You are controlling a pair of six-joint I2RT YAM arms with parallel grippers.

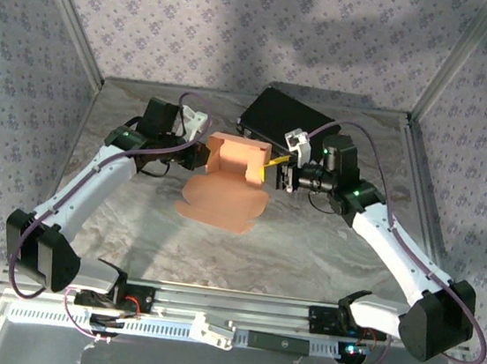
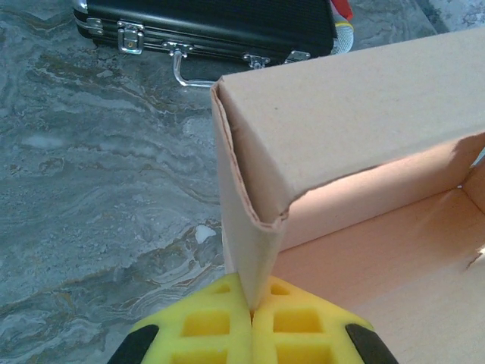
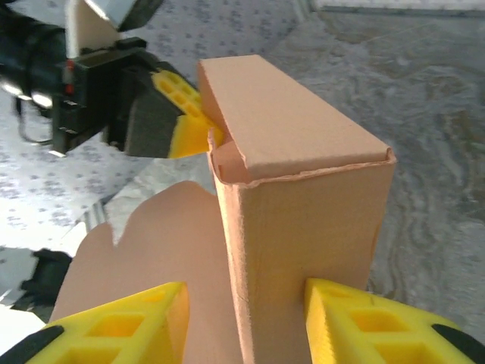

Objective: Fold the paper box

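Jaws of the left gripper are clenched on the paper box, with both yellow pads pressed flat against one thin upright side wall at its left end. In the top view the box is held above the middle of the bench, between the two grippers. Its rear part is folded up into an open trough. Its front part is a flat sheet with tabbed edges in the air above the bench surface, toward the arm bases. The left wrist view shows a folded corner seam and the bare inner floor of the trough.

Jaws of the right gripper stand released around the right end of the box. The pad on the right of the wrist view appears to touch the end wall. The other pad is separated from the wall by a visible gap. A black case with metal trim lies on the bench just behind the box, toward the right.
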